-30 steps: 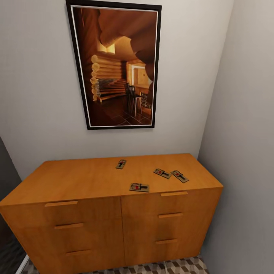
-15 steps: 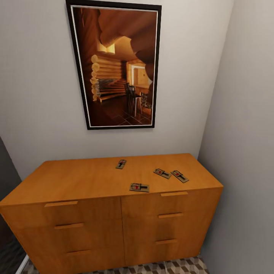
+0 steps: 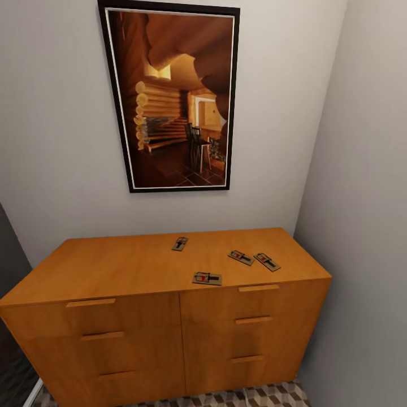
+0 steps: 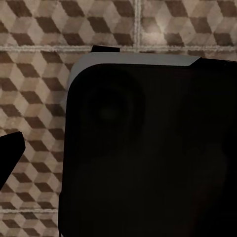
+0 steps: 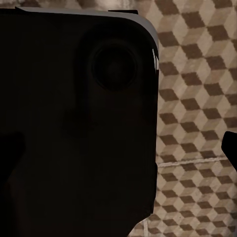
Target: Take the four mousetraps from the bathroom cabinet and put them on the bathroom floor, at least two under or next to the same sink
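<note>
Bathroom corner, grey walls, framed picture (image 3: 172,96) above. Item: four mousetraps (image 3: 207,278), lying flat and apart on the cabinet (image 3: 113,265) top, right half. I judge them light, stiff, thin, sprung wire risky; I would pinch the board edges. Wrist cameras face cube-patterned bathroom floor (image 4: 34,59); whether either gripper is open or closed, I cannot tell.

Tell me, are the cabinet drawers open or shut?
Shut. Every drawer front on the cabinet sits flush, with no gap showing.
</note>
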Controlling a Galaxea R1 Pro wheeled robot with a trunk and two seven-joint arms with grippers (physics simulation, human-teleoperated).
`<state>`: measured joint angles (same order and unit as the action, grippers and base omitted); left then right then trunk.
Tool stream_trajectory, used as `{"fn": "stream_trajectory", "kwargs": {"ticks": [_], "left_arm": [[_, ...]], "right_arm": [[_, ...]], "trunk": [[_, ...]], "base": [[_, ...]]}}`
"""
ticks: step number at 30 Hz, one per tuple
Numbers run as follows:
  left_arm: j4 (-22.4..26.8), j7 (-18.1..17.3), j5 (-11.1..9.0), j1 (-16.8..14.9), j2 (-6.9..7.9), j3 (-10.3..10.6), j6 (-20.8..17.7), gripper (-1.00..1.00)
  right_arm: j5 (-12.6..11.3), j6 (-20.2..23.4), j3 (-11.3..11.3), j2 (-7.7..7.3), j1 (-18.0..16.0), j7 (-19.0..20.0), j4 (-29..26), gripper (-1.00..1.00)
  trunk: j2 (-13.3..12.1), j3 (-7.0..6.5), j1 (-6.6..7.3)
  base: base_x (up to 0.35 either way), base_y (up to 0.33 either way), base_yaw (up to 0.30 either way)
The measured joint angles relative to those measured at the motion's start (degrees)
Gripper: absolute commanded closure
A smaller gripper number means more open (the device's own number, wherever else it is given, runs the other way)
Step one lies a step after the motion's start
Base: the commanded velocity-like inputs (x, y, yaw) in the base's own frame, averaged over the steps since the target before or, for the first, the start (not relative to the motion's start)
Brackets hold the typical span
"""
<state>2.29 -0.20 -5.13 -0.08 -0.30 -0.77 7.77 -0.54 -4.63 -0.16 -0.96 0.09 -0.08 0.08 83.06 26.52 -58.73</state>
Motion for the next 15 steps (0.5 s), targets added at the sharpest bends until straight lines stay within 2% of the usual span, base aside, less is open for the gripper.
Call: {"fn": "stream_trajectory", "kwargs": {"ticks": [2, 15], "left_arm": [[0.0, 0.0, 0.0, 0.0, -0.01, 0.0, 0.0, -1.00], [-0.1, 0.0, -0.1, 0.0, -0.06, 0.0, 0.0, -1.00]], "right_arm": [[0.0, 0.0, 0.0, 0.00, 0.0, 0.0, 0.0, -1.00], [0.0, 0.0, 0.0, 0.00, 0.0, 0.0, 0.0, -1.00]], "trunk": [[0.0, 0.00, 0.00], [-5.2, -2.33, 2.85]], "base": [[0.000, 0.000, 0.000], [0.000, 0.000, 0.000]]}}
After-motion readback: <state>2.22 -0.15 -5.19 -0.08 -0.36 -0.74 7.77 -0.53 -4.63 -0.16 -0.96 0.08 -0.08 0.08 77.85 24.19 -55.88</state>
